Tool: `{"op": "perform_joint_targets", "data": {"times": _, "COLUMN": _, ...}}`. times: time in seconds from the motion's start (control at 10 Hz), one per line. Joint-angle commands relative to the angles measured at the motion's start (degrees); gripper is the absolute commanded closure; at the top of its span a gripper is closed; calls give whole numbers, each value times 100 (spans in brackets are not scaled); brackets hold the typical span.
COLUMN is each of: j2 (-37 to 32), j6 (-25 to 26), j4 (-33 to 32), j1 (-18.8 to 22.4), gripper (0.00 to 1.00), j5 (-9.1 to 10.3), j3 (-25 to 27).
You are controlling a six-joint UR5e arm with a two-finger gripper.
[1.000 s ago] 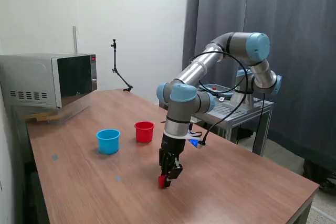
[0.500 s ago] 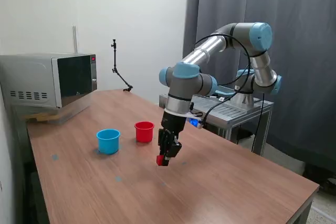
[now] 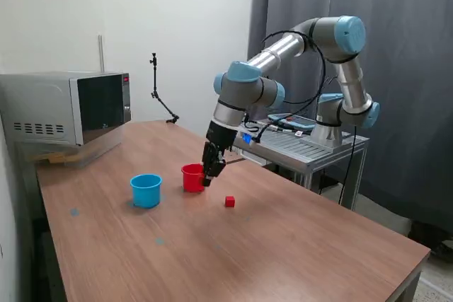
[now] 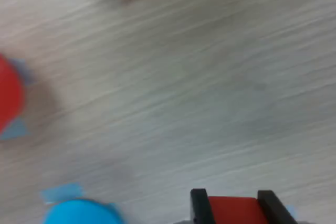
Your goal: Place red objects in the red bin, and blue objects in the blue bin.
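Visible count: 2 small solid red cubes, 1 round red plastic cup (image 3: pixel 192 177), 1 round light blue plastic cup (image 3: pixel 146 189).
Two-finger gripper (image 4: pixel 232 203): clenched on 1 red cube (image 4: pixel 234 210), beside the red cup's rim.
Second red cube (image 3: pixel 229 201): loose on the wooden table (image 3: pixel 297 245), near the red cup.

Red cup (image 3: pixel 192 177) and light blue cup (image 3: pixel 146 189) stand on a brown wood-grain worktop (image 3: pixel 297 245). A red cube (image 3: pixel 229 201) lies near the red cup; another red cube (image 4: pixel 233 211) sits between black pincer (image 4: pixel 232 208) fingers (image 4: pixel 199 205).
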Motion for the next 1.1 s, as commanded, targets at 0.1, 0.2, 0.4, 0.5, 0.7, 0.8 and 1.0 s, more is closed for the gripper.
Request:
{"op": "perform_joint_targets", "data": {"times": 0.1, "j2": -181, "j6": 100, "j4": 20, "j1": -455, "gripper": 100, "j5": -224, "j3": 315}}
{"op": "perform_joint_targets", "data": {"times": 0.2, "j2": -173, "j6": 100, "j4": 37, "j1": -560, "gripper": 100, "j5": -267, "j3": 324}}
{"op": "perform_joint_targets", "data": {"times": 0.4, "j2": -181, "j6": 265, "j4": 248, "j1": -789, "gripper": 100, "j5": -443, "j3": 455}}
{"op": "perform_joint_targets", "data": {"times": 0.5, "j2": -181, "j6": 354, "j4": 248, "j1": -816, "gripper": 100, "j5": -504, "j3": 595}}
{"op": "perform_joint_targets", "data": {"times": 0.7, "j2": -173, "j6": 424, "j4": 492, "j1": -895, "gripper": 100, "j5": -601, "j3": 737}}
{"op": "perform_joint_targets", "data": {"times": 0.8, "j2": -181, "j6": 660, "j4": 573, "j1": -948, "gripper": 100, "j5": -671, "j3": 807}}
{"op": "perform_joint_targets", "data": {"times": 1.0, "j2": -216, "j6": 724, "j4": 661, "j1": -957, "gripper": 100, "j5": -707, "j3": 903}}
